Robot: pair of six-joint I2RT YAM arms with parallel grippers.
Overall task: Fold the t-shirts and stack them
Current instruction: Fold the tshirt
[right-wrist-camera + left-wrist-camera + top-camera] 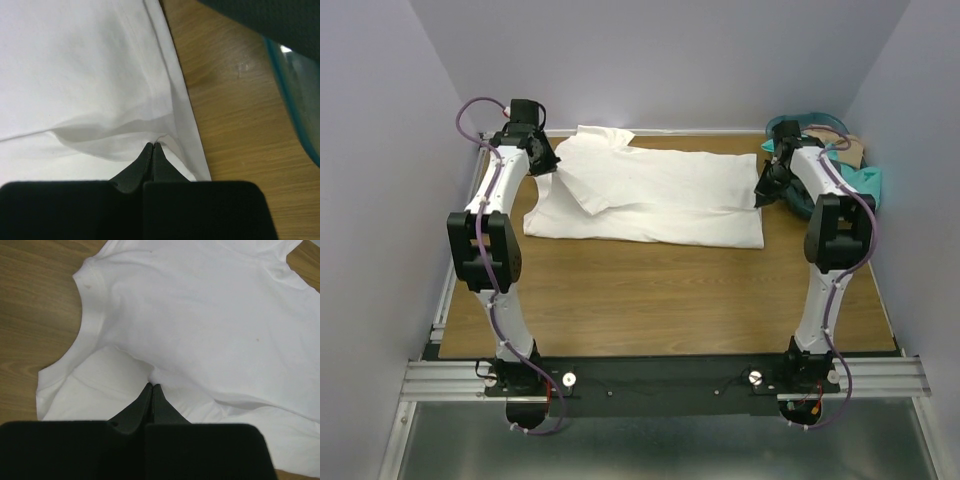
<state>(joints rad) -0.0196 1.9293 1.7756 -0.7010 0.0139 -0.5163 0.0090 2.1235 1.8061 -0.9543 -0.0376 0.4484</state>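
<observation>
A large white t-shirt (660,195) lies spread across the far half of the wooden table, collar end to the left. My left gripper (552,165) is shut on a pinch of its fabric near the collar; in the left wrist view the gripper (152,386) has cloth (200,315) puckered at the tips. My right gripper (762,196) is shut on the shirt's right hem edge; in the right wrist view the gripper (153,145) lifts a fold of fabric (75,75). Teal, dark and tan shirts (855,165) are bunched at the far right.
A round teal plastic basket (820,125) stands at the far right corner behind the right arm; its rim shows in the right wrist view (295,95). Purple walls close in the table on three sides. Bare wood (650,290) lies between the shirt and the arm bases.
</observation>
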